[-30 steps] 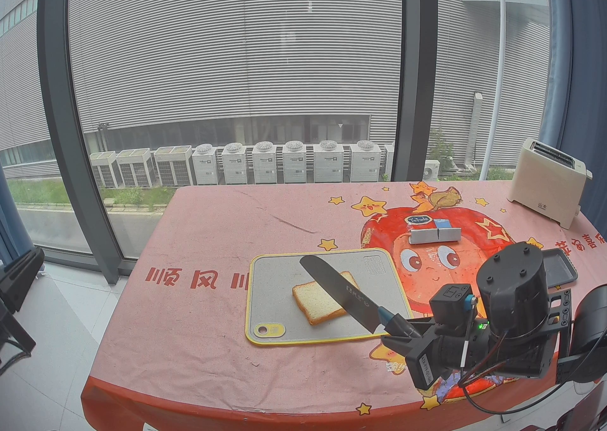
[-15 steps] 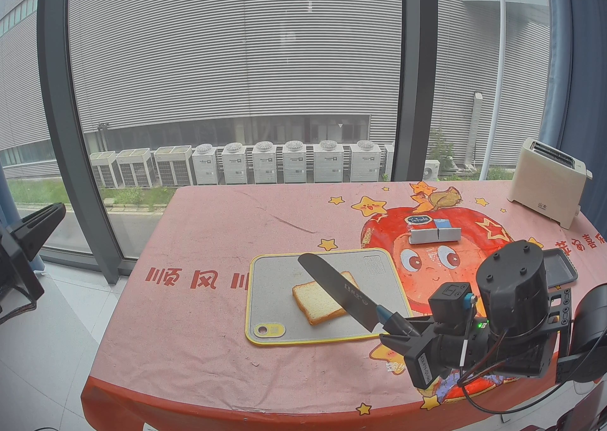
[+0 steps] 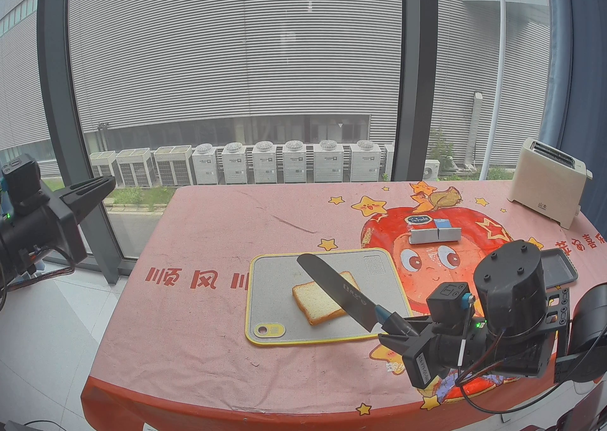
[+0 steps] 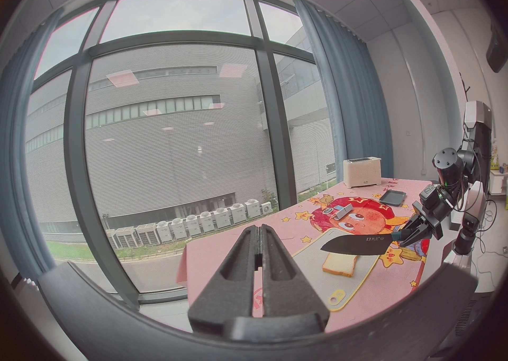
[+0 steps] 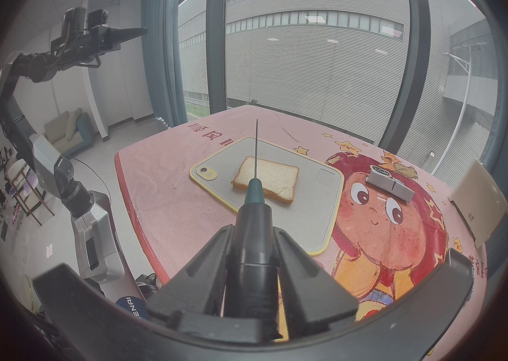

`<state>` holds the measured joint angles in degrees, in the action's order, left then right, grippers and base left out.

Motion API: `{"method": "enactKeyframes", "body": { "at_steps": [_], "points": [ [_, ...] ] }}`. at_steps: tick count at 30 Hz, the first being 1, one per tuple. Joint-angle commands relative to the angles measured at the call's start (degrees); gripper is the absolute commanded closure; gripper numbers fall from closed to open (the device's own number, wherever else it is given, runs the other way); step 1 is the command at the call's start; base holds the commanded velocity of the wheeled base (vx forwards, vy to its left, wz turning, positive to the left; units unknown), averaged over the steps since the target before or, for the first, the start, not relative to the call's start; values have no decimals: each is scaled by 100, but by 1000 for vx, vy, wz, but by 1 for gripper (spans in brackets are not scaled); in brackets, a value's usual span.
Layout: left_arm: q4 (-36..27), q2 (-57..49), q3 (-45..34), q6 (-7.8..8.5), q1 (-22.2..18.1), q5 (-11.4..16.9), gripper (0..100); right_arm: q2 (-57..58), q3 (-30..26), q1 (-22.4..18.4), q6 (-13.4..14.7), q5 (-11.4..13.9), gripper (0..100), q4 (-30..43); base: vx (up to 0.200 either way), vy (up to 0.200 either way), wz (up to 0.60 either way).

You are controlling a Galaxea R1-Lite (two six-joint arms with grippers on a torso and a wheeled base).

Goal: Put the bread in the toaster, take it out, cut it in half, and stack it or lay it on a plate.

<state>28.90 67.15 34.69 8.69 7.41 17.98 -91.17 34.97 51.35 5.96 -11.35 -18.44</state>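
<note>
- The knife (image 3: 338, 290) blade crosses the right side of the bread (image 3: 316, 303) and hides a strip of it; whether the edge touches the slice cannot be told
- The right gripper (image 3: 397, 330) has its fingers clamped on the knife handle, near the front edge of the tabletop (image 3: 190, 337), right of the middle
- A dark tray (image 3: 561, 267) near the right edge is partly hidden behind the right arm
- The left gripper (image 4: 259, 229) has its fingers pressed together with nothing between them; it hangs off the tabletop, beyond the left edge
- The bread lies flat and whole on the cutting board (image 3: 272, 287), about in its middle; the board sits toward the front edge, about the middle
- Since a second ago the left arm has risen from low at the left into fuller view; the knife has shifted only slightly to the left, and the bread has not moved
- The toaster (image 3: 549, 181) stands at the far right corner, a small grey block (image 3: 435, 234) between it and the board, apart from both
- Open cloth runs from the board to the left edge and to the far edge
</note>
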Motion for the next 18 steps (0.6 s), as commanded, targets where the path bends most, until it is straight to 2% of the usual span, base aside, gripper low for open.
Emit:
{"method": "enactKeyframes", "body": {
  "at_steps": [1,8,11,18],
  "points": [
    [10,598,389,1,261,-5,100,-23,9,-2,2,1,100,-1,0,0,0],
    [36,1037,943,1,498,48,100,-67,27,-19,-7,1,100,-1,0,0,0],
    [45,1257,1206,-61,788,48,100,-138,71,-55,10,-8,100,-1,0,0,0],
    [45,1828,1567,-52,1069,65,100,-155,97,-160,2,-8,100,-1,0,0,0]
  ]
}}
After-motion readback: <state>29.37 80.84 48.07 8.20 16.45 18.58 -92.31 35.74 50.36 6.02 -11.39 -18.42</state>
